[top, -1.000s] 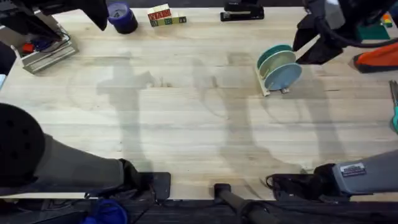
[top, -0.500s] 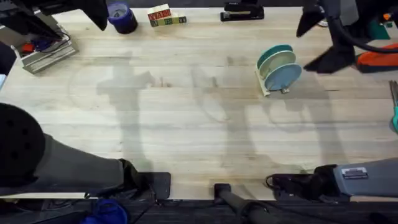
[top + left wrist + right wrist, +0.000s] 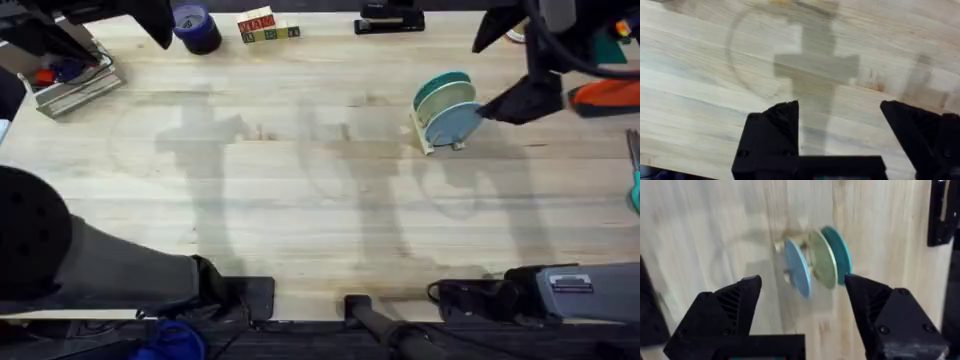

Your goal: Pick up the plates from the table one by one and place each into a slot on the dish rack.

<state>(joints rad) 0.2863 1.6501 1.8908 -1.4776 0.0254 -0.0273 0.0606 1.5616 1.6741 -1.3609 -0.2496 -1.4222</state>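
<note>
Three plates stand upright in the slots of the small wooden dish rack (image 3: pixel 429 140) at the table's (image 3: pixel 300 200) back right: teal (image 3: pixel 440 84) at the back, cream (image 3: pixel 447 101) in the middle, light blue (image 3: pixel 456 122) in front. The right wrist view shows the same row: light blue plate (image 3: pixel 797 274), cream plate (image 3: pixel 821 262), teal plate (image 3: pixel 838 247). My right gripper (image 3: pixel 508 62) hovers just right of the rack, open and holding nothing, clear of the plates. My left gripper (image 3: pixel 840 135) is open over bare wood.
Along the back edge are a dark blue tape roll (image 3: pixel 197 27), lettered blocks (image 3: pixel 266 27) and a black stapler (image 3: pixel 390 19). A grey tray (image 3: pixel 66 78) sits at the back left. An orange object (image 3: pixel 606 97) lies right of the rack.
My right gripper has risen a little beside the rack. The plates and the left arm have not moved.
</note>
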